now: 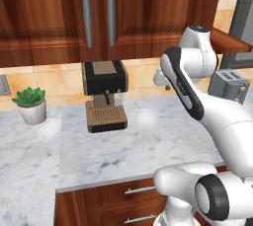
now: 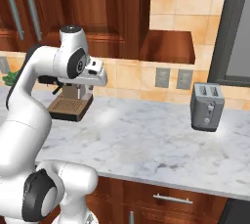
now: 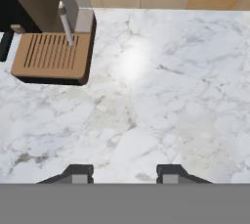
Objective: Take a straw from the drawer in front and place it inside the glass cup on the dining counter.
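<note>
Marble table lies bare under the tool, its tips spread with nothing between them. Left base view adds a whole potted plant; both base views show a coffee machine, a toaster and a closed drawer below the table edge.

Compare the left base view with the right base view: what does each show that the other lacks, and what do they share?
Left base view alone: a potted plant's white pot. Right base view alone: two wall outlets side by side on the tiles. Shared: the coffee machine, the grey toaster, the marble worktop and the drawer fronts below it.
</note>
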Robot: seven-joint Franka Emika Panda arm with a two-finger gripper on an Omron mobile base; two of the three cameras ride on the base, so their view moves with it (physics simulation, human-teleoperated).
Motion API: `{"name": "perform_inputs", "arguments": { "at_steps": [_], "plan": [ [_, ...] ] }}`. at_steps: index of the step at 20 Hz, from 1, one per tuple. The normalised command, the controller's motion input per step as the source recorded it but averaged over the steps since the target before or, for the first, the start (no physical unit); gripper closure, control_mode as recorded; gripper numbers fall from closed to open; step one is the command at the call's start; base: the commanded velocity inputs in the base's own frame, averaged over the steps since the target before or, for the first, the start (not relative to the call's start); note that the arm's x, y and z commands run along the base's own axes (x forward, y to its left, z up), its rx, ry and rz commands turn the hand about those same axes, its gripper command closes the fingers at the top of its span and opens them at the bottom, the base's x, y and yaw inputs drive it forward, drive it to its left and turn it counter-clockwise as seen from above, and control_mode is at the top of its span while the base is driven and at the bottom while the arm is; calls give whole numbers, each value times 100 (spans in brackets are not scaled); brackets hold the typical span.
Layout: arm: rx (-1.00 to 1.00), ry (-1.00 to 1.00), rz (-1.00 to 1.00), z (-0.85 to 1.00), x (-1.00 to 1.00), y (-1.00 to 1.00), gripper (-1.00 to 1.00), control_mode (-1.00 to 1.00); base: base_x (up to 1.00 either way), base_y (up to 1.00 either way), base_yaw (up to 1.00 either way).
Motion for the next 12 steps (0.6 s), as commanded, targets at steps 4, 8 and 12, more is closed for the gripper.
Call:
{"name": "perform_inputs", "arguments": {
  "at_steps": [4, 8, 12],
  "plan": [
    [0, 0, 0, 0, 0, 0, -100, 100, -30, 0, -1],
    [0, 0, 0, 0, 0, 0, -100, 100, -94, 0, -1],
    [0, 0, 0, 0, 0, 0, -100, 100, -46, -4, 4]
  ]
}}
